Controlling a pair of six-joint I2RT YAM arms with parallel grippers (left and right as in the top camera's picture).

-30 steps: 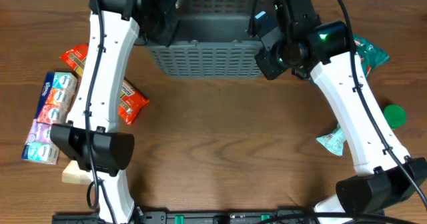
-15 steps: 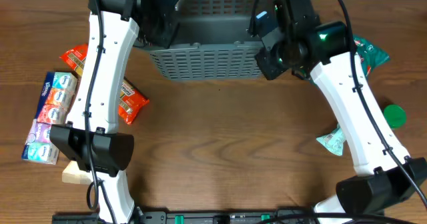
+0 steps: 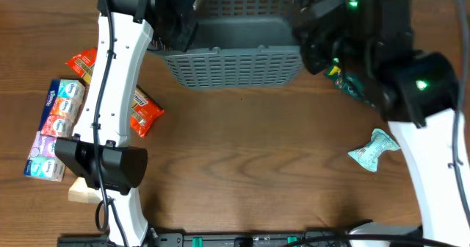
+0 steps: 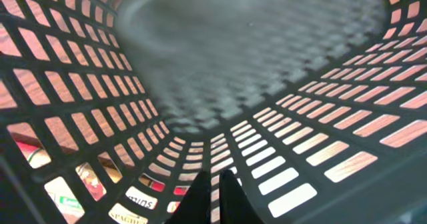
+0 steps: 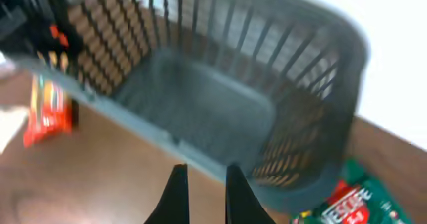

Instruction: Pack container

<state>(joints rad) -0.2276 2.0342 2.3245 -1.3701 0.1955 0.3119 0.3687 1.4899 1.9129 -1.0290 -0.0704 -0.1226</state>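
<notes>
The container (image 3: 235,67), a large grey lattice basket, stands at the far middle of the table. My left gripper (image 3: 178,23) is at its left rim. In the left wrist view my left gripper (image 4: 215,196) has its fingers pressed together on the container's wall (image 4: 280,164), with the floor beyond. My right gripper (image 5: 203,192) is open and empty, raised above the table in front of the container (image 5: 200,97); that view is blurred. In the overhead view the right arm (image 3: 367,34) covers the container's right end.
A green and red packet (image 3: 346,81) lies right of the container and shows in the right wrist view (image 5: 347,201). A teal packet (image 3: 374,150) lies at right. Orange packets (image 3: 144,112), a tissue pack (image 3: 55,129) and a wooden block (image 3: 79,192) lie at left.
My right gripper has come away from the container's right end and risen towards the camera. The container's right side has shifted slightly. The left arm has stayed at the rim.
</notes>
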